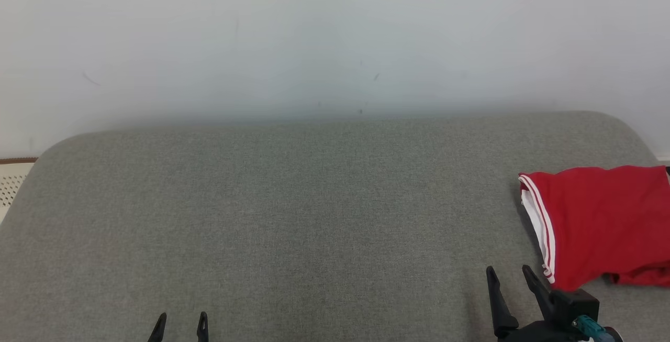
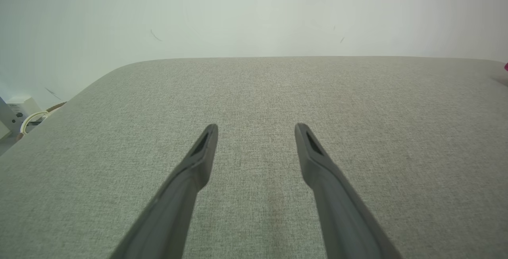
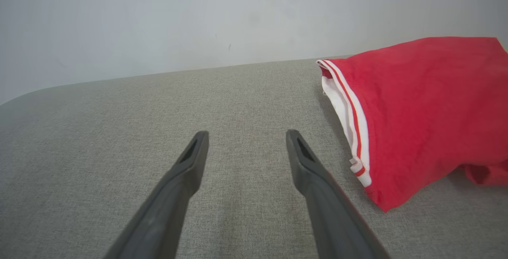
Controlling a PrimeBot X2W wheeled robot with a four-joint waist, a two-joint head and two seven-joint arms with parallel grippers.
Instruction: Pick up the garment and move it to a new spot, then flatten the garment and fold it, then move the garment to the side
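Up close, the left gripper (image 2: 256,128) stood open: its two dark fingers (image 2: 198,160) were spread wide, with nothing between them but bare grey weave. The tips hung over the grey fabric surface (image 2: 357,104); they did not touch it. In the head view the same tips just poked up from the bottom edge, left of centre.

The right gripper (image 3: 247,134) was likewise open, its fingers (image 3: 313,171) parted and empty, pointing toward the far edge of the surface. Its right finger sat near the garment (image 3: 420,108). A strip of grey showed between the two, so they were apart, not touching. The head view placed this gripper at the lower right, with a black wrist block (image 1: 573,305) and a teal fitting (image 1: 589,326) behind the fingers.

The garment was red, with a white band carrying a thin red stripe down its left edge. It lay on the right side of the surface and ran out past the right edge of the head view. It was layered: a white layer peeked from under the red one along the banded edge, and a further red fold stuck out low on the right.

Further out, the surface had rounded far corners against a pale wall (image 1: 335,28) with a few small dark marks. Past the left corner the head view showed a cream perforated panel (image 1: 10,182). The left wrist view showed a white cable (image 2: 33,117) beside a pale box (image 2: 18,104).
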